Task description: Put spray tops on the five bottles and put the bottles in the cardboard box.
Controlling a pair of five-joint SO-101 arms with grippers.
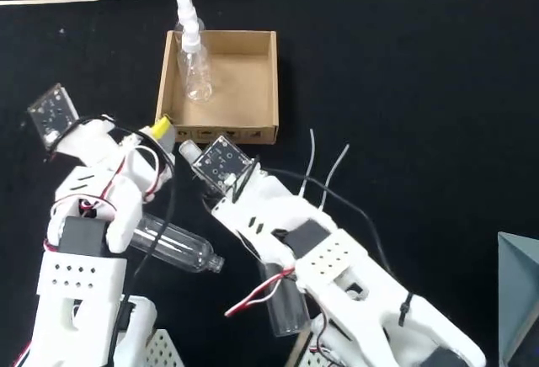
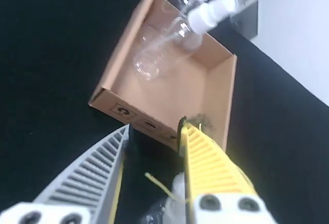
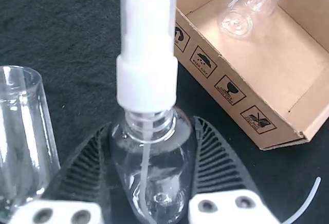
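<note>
Clear plastic bottle with a white spray top (image 3: 147, 95), clamped in my right gripper (image 3: 154, 127), long axis running straight out past the jaws. Just beyond its nozzle: the open brown cardboard box (image 3: 226, 88), two clear bottles (image 1: 195, 64) lying deeper inside.

The left arm (image 1: 88, 215) and right arm (image 1: 320, 253) reach forward side by side, the left gripper (image 2: 154, 126) with its fingers spread and nothing between their tips, the right gripper (image 3: 153, 127) with its fingers clamped on a bottle (image 3: 148, 80).
</note>
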